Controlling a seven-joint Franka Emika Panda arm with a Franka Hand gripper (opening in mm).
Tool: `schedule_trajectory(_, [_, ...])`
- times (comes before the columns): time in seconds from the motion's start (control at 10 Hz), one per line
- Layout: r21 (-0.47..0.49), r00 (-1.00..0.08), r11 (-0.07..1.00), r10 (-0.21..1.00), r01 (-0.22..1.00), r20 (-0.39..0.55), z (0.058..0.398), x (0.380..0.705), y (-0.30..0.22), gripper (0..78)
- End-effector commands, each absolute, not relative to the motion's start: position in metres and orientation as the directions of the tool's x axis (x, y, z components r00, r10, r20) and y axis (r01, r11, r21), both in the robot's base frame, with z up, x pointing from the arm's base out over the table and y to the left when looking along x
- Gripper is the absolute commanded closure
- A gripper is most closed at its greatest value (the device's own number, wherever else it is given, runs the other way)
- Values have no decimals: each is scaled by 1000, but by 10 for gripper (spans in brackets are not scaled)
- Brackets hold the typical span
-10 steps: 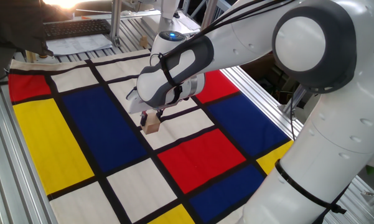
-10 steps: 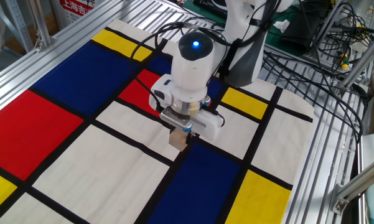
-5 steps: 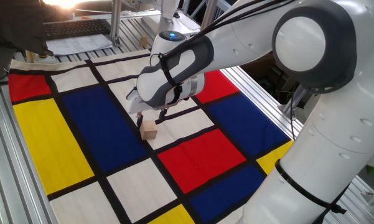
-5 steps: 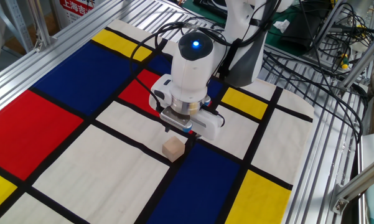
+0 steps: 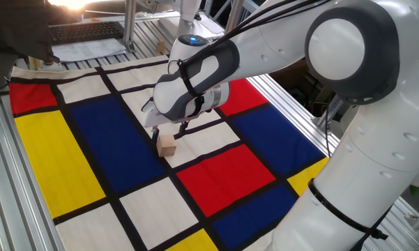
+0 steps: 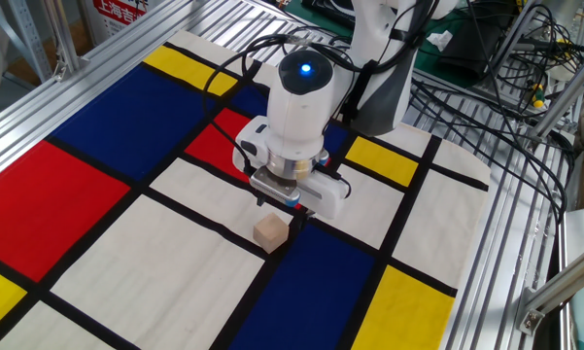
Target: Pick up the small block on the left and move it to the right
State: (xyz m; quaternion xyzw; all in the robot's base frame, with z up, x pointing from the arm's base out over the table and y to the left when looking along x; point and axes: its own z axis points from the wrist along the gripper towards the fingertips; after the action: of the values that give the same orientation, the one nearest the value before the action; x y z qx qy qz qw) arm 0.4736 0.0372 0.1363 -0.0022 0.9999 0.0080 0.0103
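A: We've got the arm reaching out over the cloth [image 5: 56, 160], wrist bent so the gripper [image 5: 169, 130] points straight down at it.

B: And from the other side we see the same: the gripper [image 6: 281, 207] hangs just above the block [image 6: 270, 233], blue light glowing on top of the wrist.

A: The block [image 5: 166, 145] sits flat on the cloth. We make it out on a white panel, right at the black line that borders a blue rectangle.

B: Agreed. There's a clear gap between the fingertips and the top of the cube, so nothing is touching it.

A: The jaws are parted and empty. We can see 2 dark fingers [image 5: 182, 127] spread apart under the white hand.

B: From this angle the fingers [image 6: 265, 199] straddle the space directly over the block, a touch toward the arm's base.

A: The big white elbow fills the right of our view, the forearm sloping down from it to the wrist.
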Motion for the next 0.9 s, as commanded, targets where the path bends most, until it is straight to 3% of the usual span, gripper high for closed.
schedule_trajectory(0.1, [9,-1000,1000,-13,-13,-20,145,472,44,2])
schedule_trajectory(0.9, [-16,-999,1000,20,20,-27,165,473,53,2])
